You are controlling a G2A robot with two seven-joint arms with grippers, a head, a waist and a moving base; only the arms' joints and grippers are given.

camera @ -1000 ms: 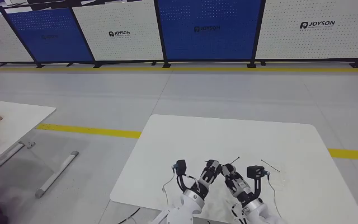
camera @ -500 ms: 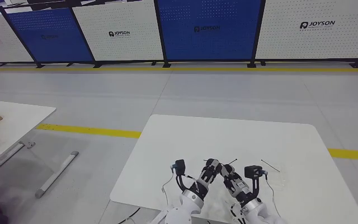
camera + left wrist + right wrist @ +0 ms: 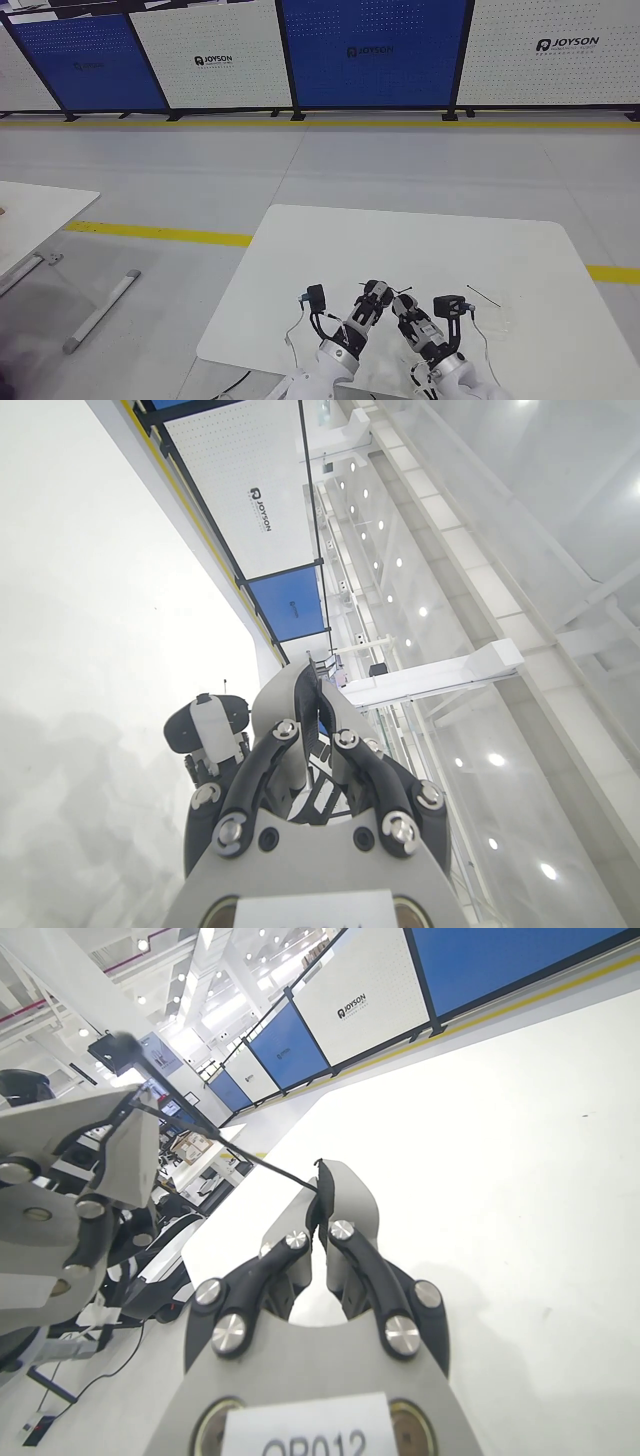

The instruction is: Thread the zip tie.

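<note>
Well above the table [image 3: 420,235], the right gripper [image 3: 320,1195] has its fingers pressed together on one end of the black zip tie [image 3: 260,1160]. The tie runs straight through the air over the table to the left gripper [image 3: 316,675], whose fingers are likewise closed, pinching it. A second black tie [image 3: 483,295] lies flat on the table toward its near right corner, apart from both grippers.
</note>
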